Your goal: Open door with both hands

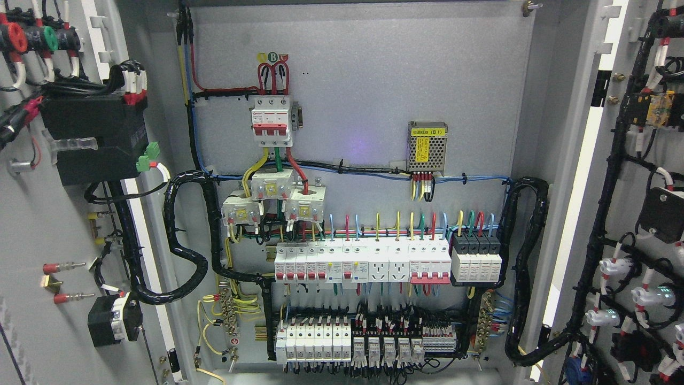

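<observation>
An electrical cabinet fills the head view with both doors swung wide. The left door [48,224] shows its inner face at the picture's left, carrying a black box, coloured terminals and black cable bundles. At the far right stands the right door [641,160], also showing its inner side with wiring and white lamp backs. Between them lies the grey back panel [363,80] with a red-and-white main breaker [272,120], rows of small breakers [363,262] and a lower relay row. Neither of my hands nor any arm shows.
A small mesh power supply [427,146] hangs at the panel's right. Thick black cable looms [184,240] loop from each door to the panel along both cabinet sides. Loose yellow wires hang at the lower left of the panel.
</observation>
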Available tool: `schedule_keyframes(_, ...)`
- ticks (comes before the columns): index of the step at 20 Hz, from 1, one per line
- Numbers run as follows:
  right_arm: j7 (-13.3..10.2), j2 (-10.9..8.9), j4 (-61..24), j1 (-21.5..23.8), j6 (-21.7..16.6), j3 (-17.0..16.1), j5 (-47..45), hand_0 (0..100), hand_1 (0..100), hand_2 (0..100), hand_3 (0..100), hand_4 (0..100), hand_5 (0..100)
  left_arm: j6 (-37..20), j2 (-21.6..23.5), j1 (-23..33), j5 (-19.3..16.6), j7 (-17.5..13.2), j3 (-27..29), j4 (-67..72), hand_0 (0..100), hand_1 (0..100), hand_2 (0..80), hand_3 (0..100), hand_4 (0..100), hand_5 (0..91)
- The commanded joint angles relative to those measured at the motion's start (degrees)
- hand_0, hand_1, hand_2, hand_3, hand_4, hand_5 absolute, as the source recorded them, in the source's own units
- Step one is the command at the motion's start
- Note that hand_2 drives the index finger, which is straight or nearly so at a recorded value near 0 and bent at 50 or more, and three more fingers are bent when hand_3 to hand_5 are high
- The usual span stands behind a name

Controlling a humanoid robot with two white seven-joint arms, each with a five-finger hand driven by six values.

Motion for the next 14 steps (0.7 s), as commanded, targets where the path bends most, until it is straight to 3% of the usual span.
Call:
schedule_keyframes(1,-0.4,-3.58,-1.0,-2.1,-1.0,-5.3,-2.3,0,0,0,0,0,0,-2.3,-0.6,-2.3,0.5,0.0,2.9,-5.3,0,0,0.0,0,3,0.0)
schedule_keyframes(14,-0.4,-5.68,-3.1,0.4,-1.4,-9.6,-5.8,0,0,0,0,0,0,-9.0,-1.3,-3.3,2.5,0.1,2.9,-8.2,0,0,0.0,0,3,0.0)
